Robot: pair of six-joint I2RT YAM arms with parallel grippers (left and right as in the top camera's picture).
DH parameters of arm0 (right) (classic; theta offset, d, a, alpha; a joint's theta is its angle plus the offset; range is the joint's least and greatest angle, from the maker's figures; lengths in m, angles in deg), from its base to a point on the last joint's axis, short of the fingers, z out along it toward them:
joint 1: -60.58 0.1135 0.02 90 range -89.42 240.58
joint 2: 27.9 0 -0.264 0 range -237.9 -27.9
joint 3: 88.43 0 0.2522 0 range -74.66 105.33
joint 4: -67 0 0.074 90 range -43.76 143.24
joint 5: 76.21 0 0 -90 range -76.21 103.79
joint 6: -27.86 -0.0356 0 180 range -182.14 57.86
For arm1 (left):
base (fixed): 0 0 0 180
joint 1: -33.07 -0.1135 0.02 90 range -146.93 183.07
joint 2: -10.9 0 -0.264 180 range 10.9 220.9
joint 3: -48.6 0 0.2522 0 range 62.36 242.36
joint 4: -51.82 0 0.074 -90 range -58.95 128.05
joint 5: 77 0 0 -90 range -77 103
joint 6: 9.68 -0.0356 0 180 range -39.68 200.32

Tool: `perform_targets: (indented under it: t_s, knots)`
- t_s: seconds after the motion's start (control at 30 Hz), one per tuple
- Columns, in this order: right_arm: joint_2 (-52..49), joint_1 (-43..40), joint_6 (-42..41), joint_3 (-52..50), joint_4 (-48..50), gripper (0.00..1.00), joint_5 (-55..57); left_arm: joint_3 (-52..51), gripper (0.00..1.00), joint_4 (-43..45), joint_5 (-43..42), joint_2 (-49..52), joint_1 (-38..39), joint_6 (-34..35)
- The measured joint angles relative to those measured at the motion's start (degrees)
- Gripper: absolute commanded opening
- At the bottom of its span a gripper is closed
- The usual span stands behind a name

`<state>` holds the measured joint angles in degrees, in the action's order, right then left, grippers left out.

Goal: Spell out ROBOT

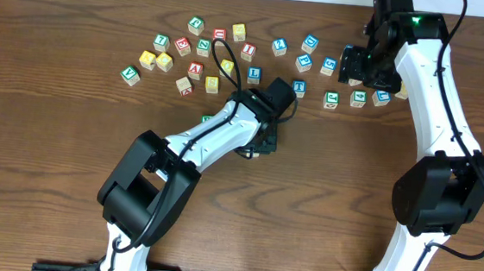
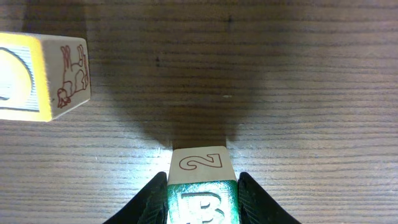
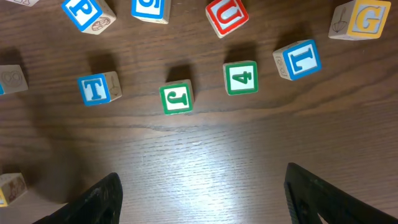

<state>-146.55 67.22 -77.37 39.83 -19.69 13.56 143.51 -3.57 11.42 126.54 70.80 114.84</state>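
Left gripper: my left gripper (image 2: pixel 202 190) is clenched on the green B cube (image 2: pixel 203 202), with one finger (image 2: pixel 146 202) pressed to each side of it
B cube writing: the green-framed face nearest my wrist camera carries a green B, cut off by the picture edge; the face beyond it shows an outlined 2
B cube place: it sits low on the bare wood table (image 2: pixel 298 93), below the scatter of other cubes (image 1: pixel 239 32); from overhead it is hidden under my left arm (image 1: pixel 207 137)
Yellow cube: the yellow cube (image 2: pixel 37 74) stands up and to the left of the B cube, well apart from it; its yellow-framed face runs off the picture, so I cannot read the letter; its side face bears a red line drawing of a rabbit
Right gripper: my right gripper (image 3: pixel 202 196) is released, fingers spread wide with nothing between them, over bare wood
T cube: the blue T cube (image 3: pixel 94 88) rests on the table ahead of my right gripper, at the left end of a loose row
Row beside T: green J cube (image 3: pixel 176 99), green 4 cube (image 3: pixel 241 78), then blue L cube (image 3: pixel 298 60), none touching
Farther back: blue P cube (image 3: pixel 84 9), red U cube (image 3: pixel 225 15), yellow G cube (image 3: pixel 364 18)
Overhead lettering: small, but partly readable
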Motion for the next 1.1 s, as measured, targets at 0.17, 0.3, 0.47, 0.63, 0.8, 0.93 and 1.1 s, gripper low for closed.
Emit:
perform_targets:
  t_s: [0.17, 0.3, 0.47, 0.63, 0.8, 0.93, 1.1]
  knots:
    - [0.0, 0.0, 0.0, 0.0, 0.0, 0.78, 0.2, 0.0, 0.32, 0.3, -0.2, 0.0, -1.5, -1.0]
    - [0.0, 0.0, 0.0, 0.0, 0.0, 0.78, 0.3, 0.0, 0.32, 3.0, -0.2, 0.0, -3.7, -4.7]
    - [0.0, 0.0, 0.0, 0.0, 0.0, 0.78, 0.3, 0.0, 0.32, 6.0, -0.2, 0.0, -5.8, -10.9]
    - [0.0, 0.0, 0.0, 0.0, 0.0, 0.78, 0.3, 0.0, 0.33, 6.2, -0.2, 0.0, -6.8, -13.9]
    - [0.0, 0.0, 0.0, 0.0, 0.1, 0.78, 0.3, 0.0, 0.32, 6.2, 0.5, 0.0, -7.4, -14.3]
    - [0.0, 0.0, 0.0, 0.0, 0.1, 0.79, 0.3, 0.0, 0.33, 6.1, 1.2, 0.0, -7.5, -13.7]
    - [0.0, 0.0, 0.0, 0.0, 0.2, 0.79, 0.3, 0.0, 0.33, 6.0, 1.6, 0.0, -7.5, -13.5]
